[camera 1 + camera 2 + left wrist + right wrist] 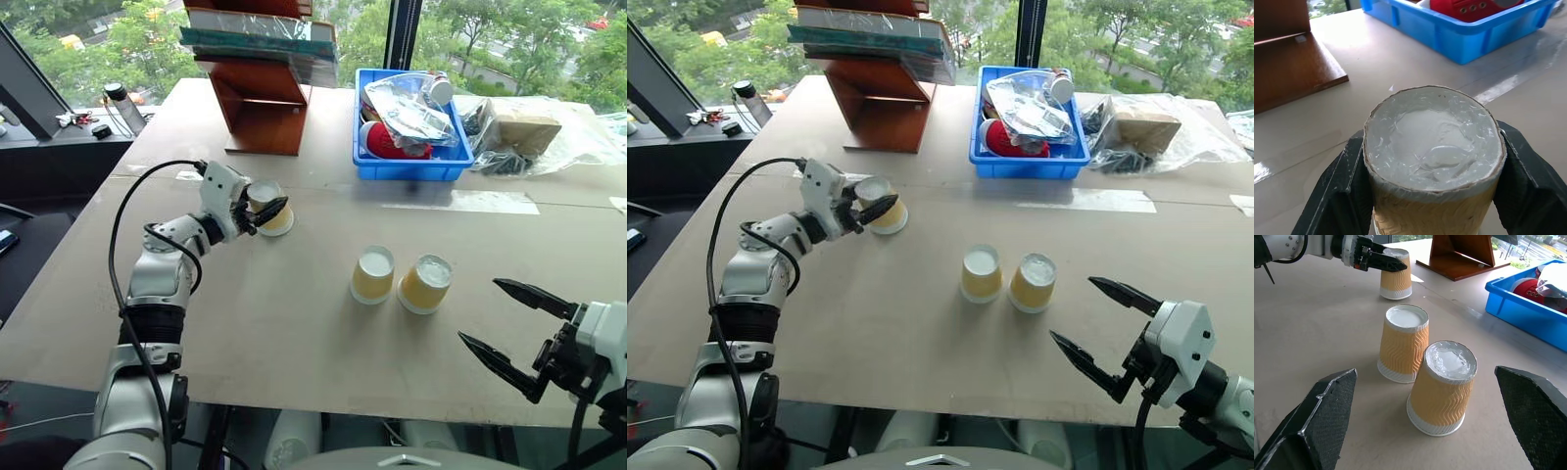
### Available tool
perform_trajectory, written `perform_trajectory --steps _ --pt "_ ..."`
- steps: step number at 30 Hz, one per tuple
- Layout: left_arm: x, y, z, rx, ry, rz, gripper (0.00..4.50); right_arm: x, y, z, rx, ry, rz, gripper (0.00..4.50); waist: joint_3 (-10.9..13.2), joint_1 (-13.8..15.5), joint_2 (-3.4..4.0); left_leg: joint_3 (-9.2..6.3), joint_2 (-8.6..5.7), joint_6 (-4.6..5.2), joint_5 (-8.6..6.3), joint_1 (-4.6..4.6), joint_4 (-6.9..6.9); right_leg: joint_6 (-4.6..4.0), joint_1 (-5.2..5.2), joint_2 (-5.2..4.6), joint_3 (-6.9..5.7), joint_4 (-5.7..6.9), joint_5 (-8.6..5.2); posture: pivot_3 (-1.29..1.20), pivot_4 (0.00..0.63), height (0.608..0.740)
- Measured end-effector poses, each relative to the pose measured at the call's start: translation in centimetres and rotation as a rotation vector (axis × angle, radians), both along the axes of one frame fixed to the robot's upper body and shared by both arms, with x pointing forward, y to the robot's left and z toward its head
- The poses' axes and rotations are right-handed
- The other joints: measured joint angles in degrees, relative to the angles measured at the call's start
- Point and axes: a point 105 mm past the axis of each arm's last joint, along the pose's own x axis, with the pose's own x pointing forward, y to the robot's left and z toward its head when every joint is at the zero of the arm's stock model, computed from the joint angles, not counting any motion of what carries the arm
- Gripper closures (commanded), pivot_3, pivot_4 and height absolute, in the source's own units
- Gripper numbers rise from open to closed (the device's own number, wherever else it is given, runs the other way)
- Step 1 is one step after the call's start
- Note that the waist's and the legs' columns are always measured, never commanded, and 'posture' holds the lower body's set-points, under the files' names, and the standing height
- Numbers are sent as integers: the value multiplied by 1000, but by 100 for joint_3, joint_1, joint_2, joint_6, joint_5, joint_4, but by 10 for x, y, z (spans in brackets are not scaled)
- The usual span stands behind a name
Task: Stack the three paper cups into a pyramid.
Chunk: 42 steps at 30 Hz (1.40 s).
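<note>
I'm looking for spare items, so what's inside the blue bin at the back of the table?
The blue bin holds a red object under crumpled clear plastic bags, plus a white-capped container. Anything beneath the bags is covered.

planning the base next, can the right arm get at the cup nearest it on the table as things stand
Probably yes. The right gripper hangs open at the table's near edge, and the nearest cup stands upside down just ahead of it with bare table between. The second cup stands close beside it, which may crowd one finger.

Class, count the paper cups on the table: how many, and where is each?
3. Two cups stand upside down side by side mid-table; the third cup sits in the left gripper.
</note>
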Motion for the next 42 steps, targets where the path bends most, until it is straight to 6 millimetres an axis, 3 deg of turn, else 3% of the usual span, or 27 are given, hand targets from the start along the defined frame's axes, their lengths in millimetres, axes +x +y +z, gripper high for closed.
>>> perform_trajectory --steps 3,6,9,15,22,34,35,38,39,42 --pt "-14 -32 34 -45 57 -248 2027 0 0 0 1 0 -3 0 2 -5 -4 -2 -3 0 0 -5 2 0 0 0 -3 -2 0 0 150 740" --pt "-39 -84 73 19 97 -564 2027 -1 -1 -1 2 -6 -14 0 4 10 -6 -5 -12 0 0 -10 5 1 1 0 -5 -4 -1 0 150 740" --pt "-56 -116 91 57 106 -735 2027 -5 -4 -4 8 8 -43 0 -3 -41 8 2 -21 0 0 4 2 5 2 4 12 -1 -4 0 150 740" --pt "-70 -143 72 103 192 -881 2027 -18 -5 -8 12 32 -82 0 -1 -163 13 -3 -8 0 0 8 -1 3 0 21 18 3 -5 0 150 740" --pt "-77 -166 62 178 110 -971 2027 -37 -16 -8 -9 41 -156 0 1 -107 10 3 -6 0 0 2 1 4 0 10 23 -6 -5 0 150 740" --pt "-78 -187 48 235 45 -1034 2027 -47 -27 -4 -42 31 -204 0 2 -69 11 2 -5 0 0 1 0 4 -2 13 21 -6 -5 0 150 740" --pt "-78 -190 48 244 41 -1039 1232 -47 -27 -5 -40 35 -208 0 2 -52 11 2 -5 1 0 1 0 4 -2 12 21 -7 -6 0 150 740" --pt "-82 -196 46 240 39 -1067 243 -48 -27 -5 -40 36 -213 0 2 -19 11 3 -4 1 -1 0 0 4 -2 12 22 -8 -6 0 150 740" --pt "-84 -197 46 239 40 -1077 46 -48 -27 -5 -41 34 -214 0 2 -17 11 3 -4 1 0 0 0 3 -2 12 21 -8 -6 0 150 740" --pt "-84 -198 46 246 20 -1078 46 -49 -27 -5 -42 37 -219 0 2 -19 11 2 -4 1 0 0 0 3 -2 12 20 -7 -6 0 150 740"
